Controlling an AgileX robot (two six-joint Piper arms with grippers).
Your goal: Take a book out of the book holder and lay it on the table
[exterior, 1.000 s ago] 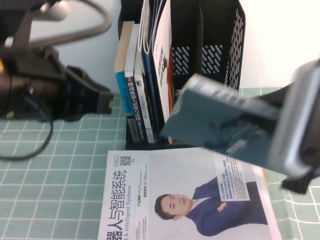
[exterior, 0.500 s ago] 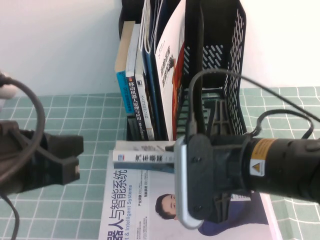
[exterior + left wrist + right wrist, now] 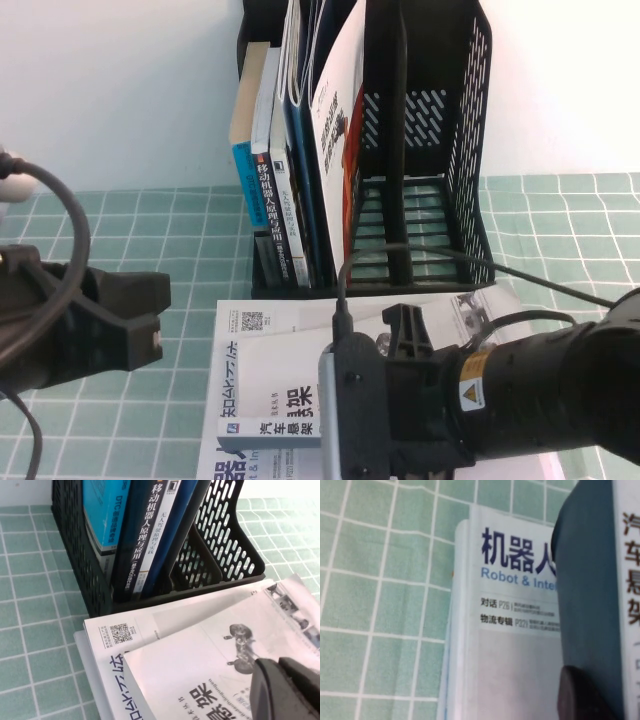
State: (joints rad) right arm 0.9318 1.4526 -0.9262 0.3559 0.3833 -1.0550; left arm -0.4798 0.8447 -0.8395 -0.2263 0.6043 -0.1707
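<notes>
Robot lab bench: tiled mat, book holder

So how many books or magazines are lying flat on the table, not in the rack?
At least 1. A magazine lies in front of the black book holder, and a white book is held above it by the right gripper. Anything underneath is hidden. The left gripper waits left.

A glossy paper magazine lies on the matt green tiled surface, beneath a smooth-covered book; behind, the perforated black plastic book holder has a dull sheen.
</notes>
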